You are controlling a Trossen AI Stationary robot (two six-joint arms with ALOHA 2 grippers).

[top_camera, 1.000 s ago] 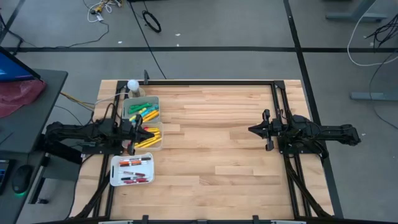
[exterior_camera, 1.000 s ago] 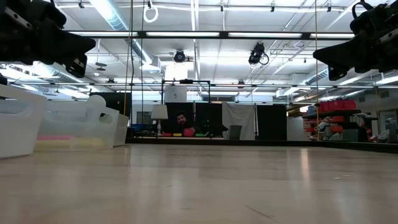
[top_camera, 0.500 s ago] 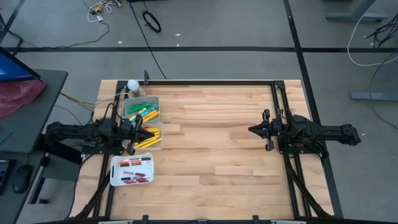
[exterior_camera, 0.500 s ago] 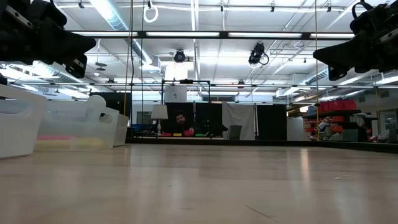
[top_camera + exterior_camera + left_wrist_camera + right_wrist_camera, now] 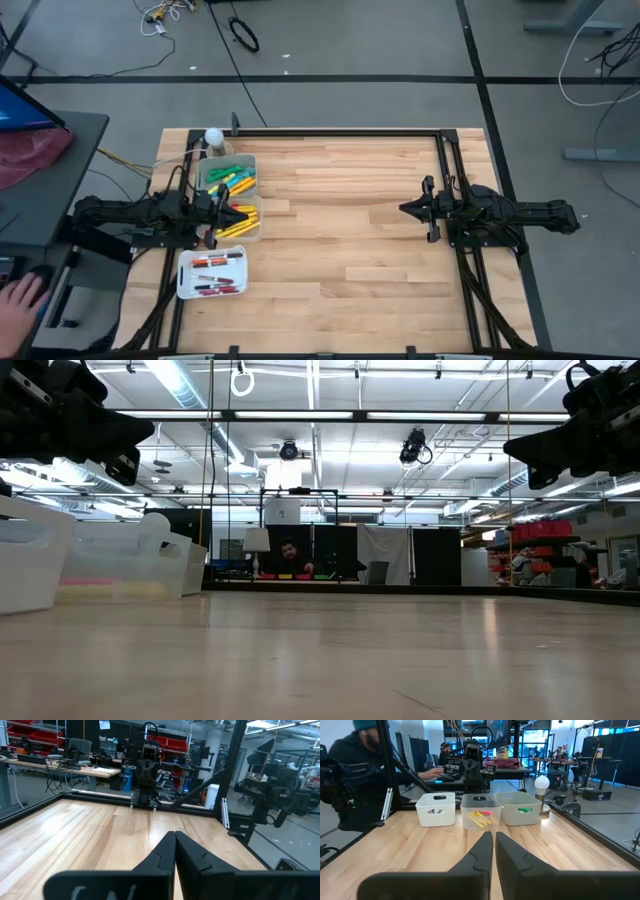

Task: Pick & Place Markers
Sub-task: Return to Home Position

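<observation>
Wooden table top (image 5: pixel 340 230) shows no loose pen: the slim coloured markers (image 5: pixel 215 262) lie sorted in the white plastic bin (image 5: pixel 183 278) and one clear and one grey-green plastic bin (image 5: pixel 256 175) at its left edge. So, I judge, both arms park: left gripper (image 5: pixel 228 212) over the bins, right gripper (image 5: pixel 405 208) opposite, each w/ fingers clenched on nothing.

table (image 5: pixel 350 230): pale wood, smooth | white bin (image 5: pixel 182 285): plastic, probably matt

Clear plastic middle bin (image 5: pixel 260 228): 9 o'clock side hidden under robot's left hand (image 5: pixel 238 212).
Red and dark markers (image 5: pixel 216 263) in white bin (image 5: pixel 182 272): too small to count.
Person's hand (image 5: pixel 15 298): cut by edge, 8 o'clock.
</observation>
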